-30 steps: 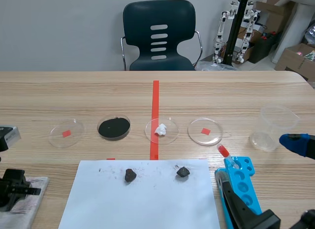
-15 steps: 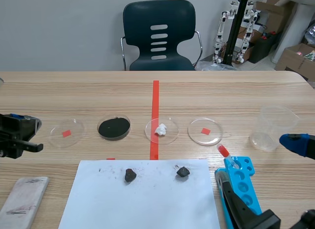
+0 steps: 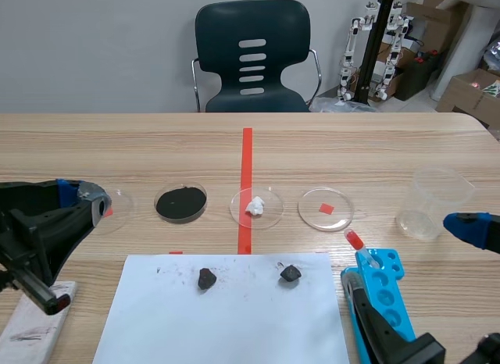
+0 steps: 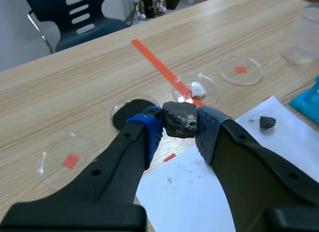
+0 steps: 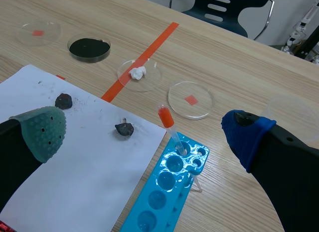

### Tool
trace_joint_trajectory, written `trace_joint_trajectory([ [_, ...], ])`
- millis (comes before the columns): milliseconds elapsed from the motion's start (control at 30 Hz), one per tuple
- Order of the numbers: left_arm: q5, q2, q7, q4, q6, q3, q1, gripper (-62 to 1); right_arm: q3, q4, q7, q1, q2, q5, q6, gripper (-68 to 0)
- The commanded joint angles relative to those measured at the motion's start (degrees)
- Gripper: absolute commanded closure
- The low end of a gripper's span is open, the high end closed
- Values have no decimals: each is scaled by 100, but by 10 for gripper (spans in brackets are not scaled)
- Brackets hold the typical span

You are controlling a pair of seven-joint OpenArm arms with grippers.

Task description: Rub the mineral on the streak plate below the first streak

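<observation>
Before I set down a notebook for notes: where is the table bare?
Bare: the far table strip beyond the dish row, either side of the red tape; also the white paper nearer than its two rocks. Crowded: the right side, with beaker and blue rack.

A lab: a wooden bench [image 3: 351, 153] with petri dishes [image 3: 180, 202], a blue test-tube rack [image 3: 385, 290] and a beaker [image 3: 434, 201]; white robot parts [image 3: 388, 63] beyond its far edge.

The scene view faces across the table [image 3: 351, 153]; both wrist views look down closer, all sharing the white paper [image 3: 234, 317].
</observation>
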State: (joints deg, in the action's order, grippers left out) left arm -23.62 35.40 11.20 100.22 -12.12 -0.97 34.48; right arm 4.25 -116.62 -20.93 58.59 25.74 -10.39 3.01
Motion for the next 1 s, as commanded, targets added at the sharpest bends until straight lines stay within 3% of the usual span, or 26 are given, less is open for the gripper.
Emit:
trace_joint_trajectory([
  [0,-22,7,275,85,9,94,168,-66,-9,-31,-85,-50,44,-35,0,-679],
  [433,1134,0,1792,90,39,304,1351,-66,-9,-31,-85,-50,44,-35,0,-679],
  [967,1145,-15,1773,87,35,304,1377,-66,-9,-31,-85,-50,44,-35,0,-679],
])
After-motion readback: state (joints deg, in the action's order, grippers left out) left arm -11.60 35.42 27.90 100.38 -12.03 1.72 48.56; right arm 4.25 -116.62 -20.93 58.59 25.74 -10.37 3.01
